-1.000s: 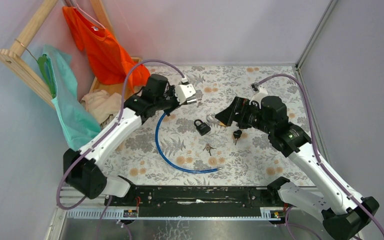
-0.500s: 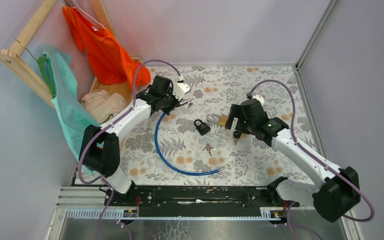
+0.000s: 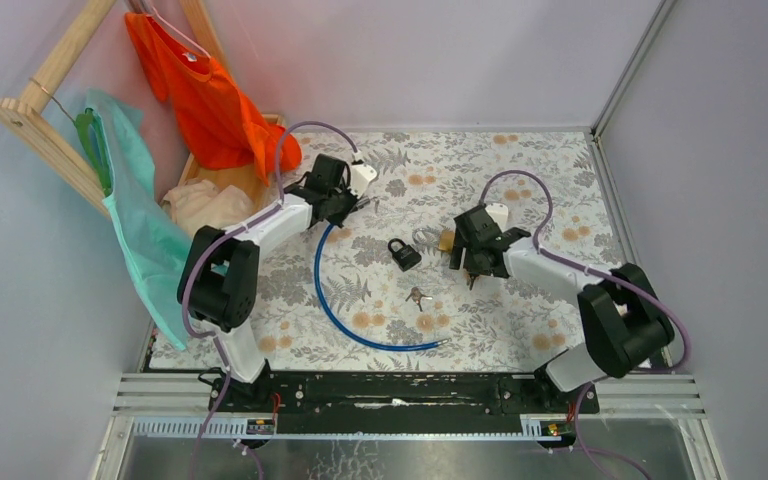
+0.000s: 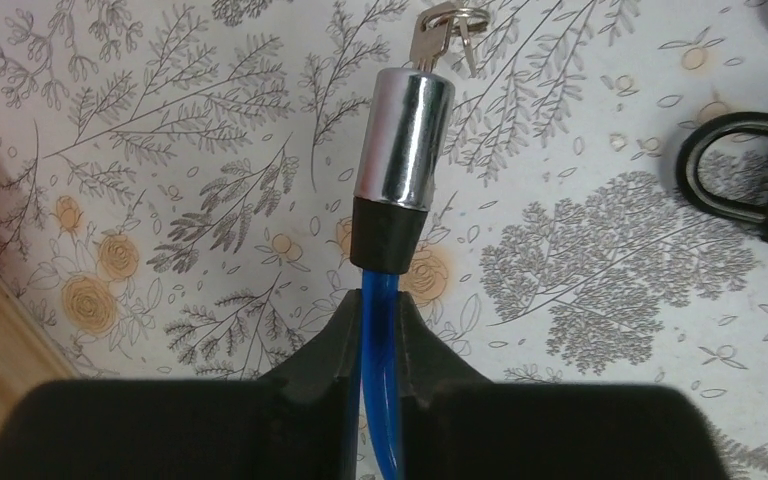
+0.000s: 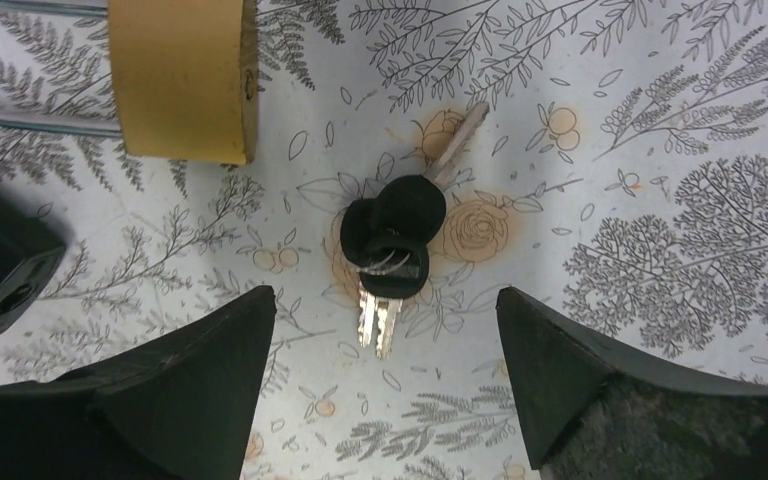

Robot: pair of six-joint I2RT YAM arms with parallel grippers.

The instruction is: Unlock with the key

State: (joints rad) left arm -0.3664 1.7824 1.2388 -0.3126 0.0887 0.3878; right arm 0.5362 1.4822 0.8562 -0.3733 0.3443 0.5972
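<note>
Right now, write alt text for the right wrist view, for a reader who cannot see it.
The open right gripper hangs over a ring of black-headed keys on the floral table, a finger on either side. A brass padlock lies at upper left; a black padlock shows at the left edge.
</note>
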